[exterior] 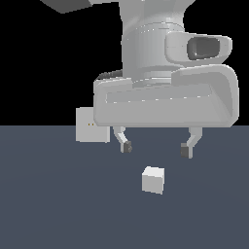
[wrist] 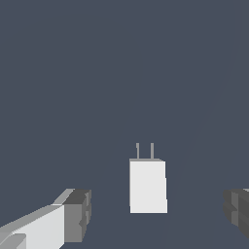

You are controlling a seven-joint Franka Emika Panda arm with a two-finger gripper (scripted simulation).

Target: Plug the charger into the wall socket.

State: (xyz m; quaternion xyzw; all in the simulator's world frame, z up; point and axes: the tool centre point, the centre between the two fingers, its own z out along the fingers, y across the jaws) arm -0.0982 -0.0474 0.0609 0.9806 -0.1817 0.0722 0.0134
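Hovering above the table, your gripper has its two fingers spread wide and holds nothing. The charger lies on the table below, roughly under the gap between the fingers, with clear space between it and the fingertips. The wide opening seems meant to let the fingers pass down either side of the small cube.

From the wrist view, the charger sits between the fingers, nearer neither by much, with its two thin prongs pointing away from the camera. That orientation matters: the prongs must end up facing the socket.

The socket stands upright farther back, toward the exterior view's left, well apart from the charger. Two small yellowish holes show at about mid-height of its visible face. The arm's body overlaps its edge in this view.

Nothing else is visible between charger and socket. Whether the prongs already point toward the socket is not certain from these views.
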